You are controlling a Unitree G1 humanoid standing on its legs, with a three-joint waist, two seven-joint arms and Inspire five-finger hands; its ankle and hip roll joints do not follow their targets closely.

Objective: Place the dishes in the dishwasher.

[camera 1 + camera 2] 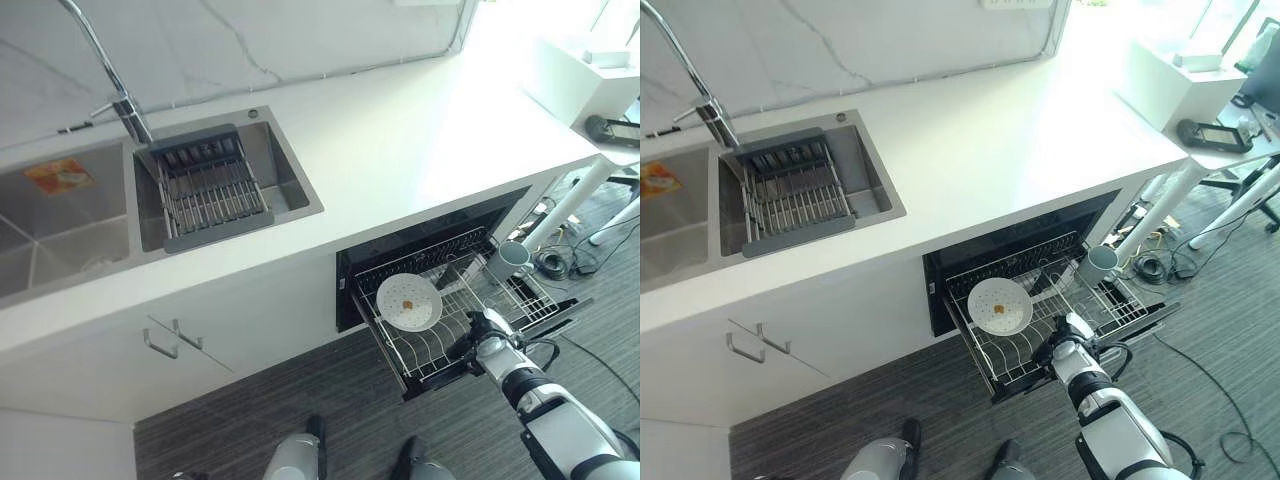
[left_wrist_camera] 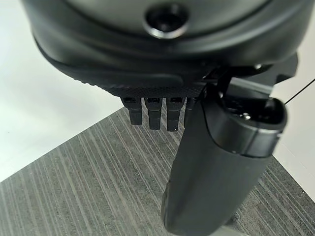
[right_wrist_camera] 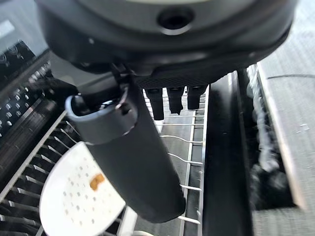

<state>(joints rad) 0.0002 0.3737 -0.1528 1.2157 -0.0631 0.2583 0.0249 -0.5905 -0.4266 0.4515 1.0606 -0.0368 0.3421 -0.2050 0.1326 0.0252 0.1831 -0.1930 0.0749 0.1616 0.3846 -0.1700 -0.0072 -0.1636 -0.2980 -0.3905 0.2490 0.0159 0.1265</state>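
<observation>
— Where was the plate point(image 1: 408, 301)?
— Leaning on edge in the pulled-out dishwasher rack point(image 1: 520, 296), its face turned up toward the camera, a cup point(image 1: 512, 258) standing at its 2 o'clock.
— And the hands?
— The right hand point(image 1: 478, 342) hung at the plate's 4 o'clock over the rack's front, fingers point(image 3: 173, 100) relaxed and empty. The left hand point(image 2: 162, 59) hung over the floor point(image 2: 88, 182), likewise slack.
</observation>
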